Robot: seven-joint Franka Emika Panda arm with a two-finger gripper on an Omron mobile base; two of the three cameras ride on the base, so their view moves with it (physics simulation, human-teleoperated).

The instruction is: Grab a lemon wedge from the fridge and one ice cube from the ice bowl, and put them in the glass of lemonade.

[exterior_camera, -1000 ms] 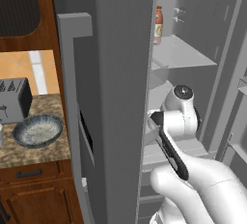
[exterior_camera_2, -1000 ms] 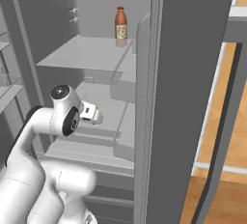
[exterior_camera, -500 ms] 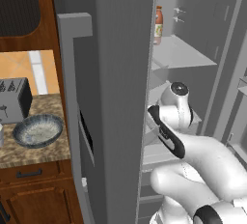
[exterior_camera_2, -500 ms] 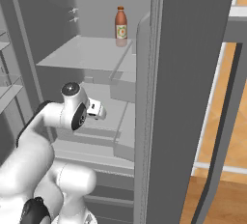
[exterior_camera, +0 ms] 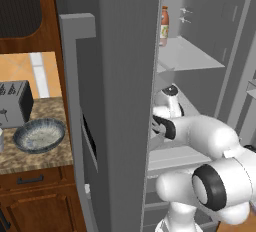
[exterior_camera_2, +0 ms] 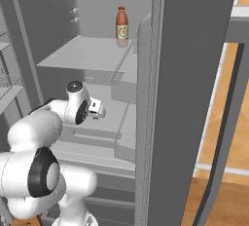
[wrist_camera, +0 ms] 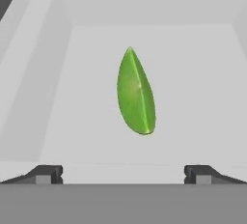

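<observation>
- Lemon wedge, small green-yellow slice: lies on pale grey fridge shelf, straight ahead of gripper, untouched.
- Long axis runs away from hand, between fingertips.
- Jaws spread wide, empty.

Flat even rendered light; soft shadows; pics slightly blurry

A green lemon wedge lies alone on a pale shelf inside the open grey fridge; at nine o'clock, the speckled ice bowl sits on the granite counter.
</observation>
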